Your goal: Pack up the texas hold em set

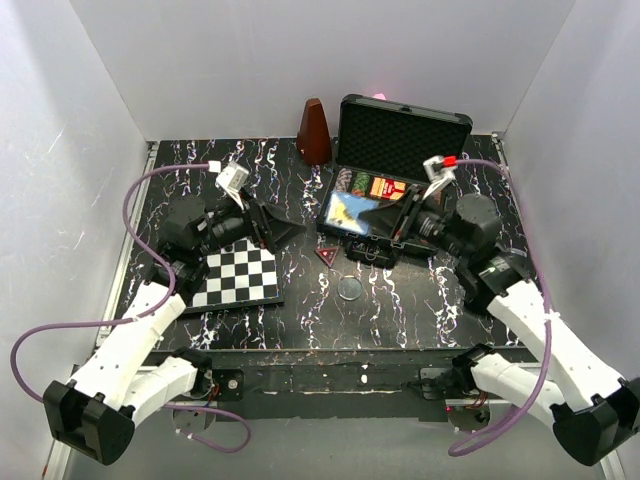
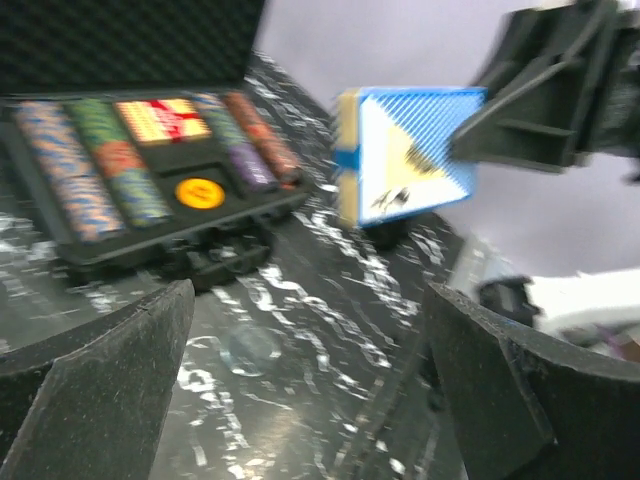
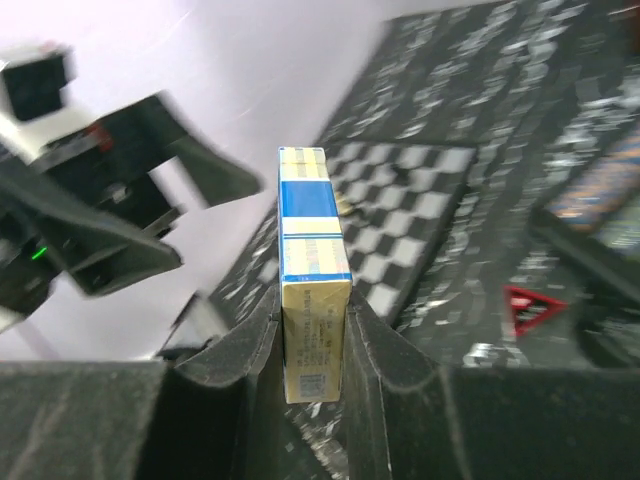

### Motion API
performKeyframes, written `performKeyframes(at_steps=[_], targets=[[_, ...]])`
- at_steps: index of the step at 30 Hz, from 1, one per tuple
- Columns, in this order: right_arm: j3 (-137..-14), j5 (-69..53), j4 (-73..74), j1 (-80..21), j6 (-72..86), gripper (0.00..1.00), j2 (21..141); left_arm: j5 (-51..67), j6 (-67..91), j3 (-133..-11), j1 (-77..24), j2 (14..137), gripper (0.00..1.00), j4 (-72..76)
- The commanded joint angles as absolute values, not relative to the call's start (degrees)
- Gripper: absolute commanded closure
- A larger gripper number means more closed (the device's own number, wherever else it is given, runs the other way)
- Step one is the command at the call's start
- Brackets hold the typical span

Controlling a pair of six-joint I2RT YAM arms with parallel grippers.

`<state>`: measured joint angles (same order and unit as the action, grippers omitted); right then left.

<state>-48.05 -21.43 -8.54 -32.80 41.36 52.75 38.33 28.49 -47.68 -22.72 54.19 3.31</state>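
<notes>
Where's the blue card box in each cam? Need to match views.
Top external: blue card box at centre, by the front-left corner of the open case.
Left wrist: upper right of centre, broad face showing.
Right wrist: centre, edge-on.
Shared landmark: the right fingers clamped on it.

No legible text, fine print on card box point(image 3: 313, 285) too blurred

Blue-and-yellow card box point(image 3: 312, 250), black-and-white checked chessboard point(image 1: 240, 275), black white-marbled table point(image 1: 420, 310), brown metronome point(image 1: 314, 132)
</notes>
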Motion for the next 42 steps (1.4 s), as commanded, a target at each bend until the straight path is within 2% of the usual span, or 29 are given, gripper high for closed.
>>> performKeyframes(at_steps=[1, 6, 12, 27, 42], targets=[[-59.22, -7.38, 15.79, -25.68, 33.75, 0.99, 52.02, 20.51, 15.48, -53.87, -21.09, 54.93, 0.02, -12.55], [-61.96, -11.95, 20.92, -16.54, 34.19, 0.99, 57.12, 8.72, 10.82, -52.56, -21.01, 53.62, 0.02, -16.43], [-63.45, -15.82, 20.03, -10.2, 35.59, 0.99, 66.16, 6.07, 8.44, -51.33, -21.01, 51.59, 0.02, -18.37], [-77.86, -20.82, 24.6, -7.73, 36.21, 0.99, 92.44, 0.79, 5.98, -52.47, -21.01, 50.8, 0.02, -21.71], [-75.85, -23.55, 21.71, -8.0, 40.43, 0.99, 98.0, 0.88, 5.71, -52.56, -21.18, 50.8, 0.02, -21.88]])
